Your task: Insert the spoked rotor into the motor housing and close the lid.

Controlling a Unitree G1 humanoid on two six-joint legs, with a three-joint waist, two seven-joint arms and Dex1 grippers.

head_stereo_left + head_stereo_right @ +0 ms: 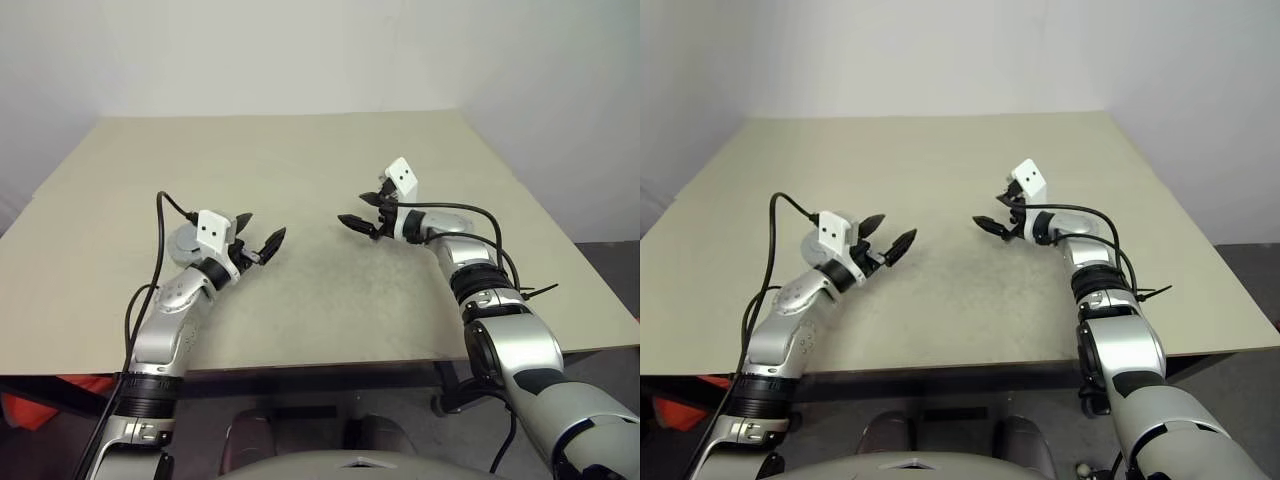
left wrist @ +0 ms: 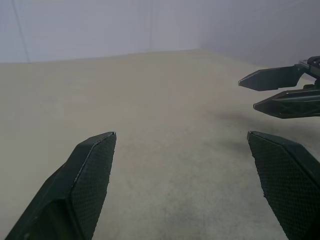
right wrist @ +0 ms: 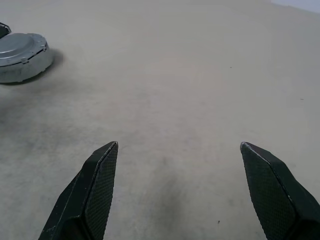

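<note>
A short round grey puck, the motor housing (image 3: pixel 25 69), sits on the table with the flat dull-grey lid (image 3: pixel 19 44) lying on top of it. The spoked rotor is hidden. In the left eye view the housing (image 1: pixel 181 241) shows just behind my left wrist, partly covered by it. My left gripper (image 1: pixel 262 231) hovers open over the table, to the right of the housing, with nothing between its fingers. My right gripper (image 1: pixel 355 209) hangs open and empty further right, its tips pointing toward the left one across a gap.
The beige table (image 1: pixel 300 160) stretches far ahead, and its front edge runs close under both arms. A black cable (image 1: pixel 160 215) loops up from the left wrist. The right gripper's fingers (image 2: pixel 280 90) show in the left wrist view.
</note>
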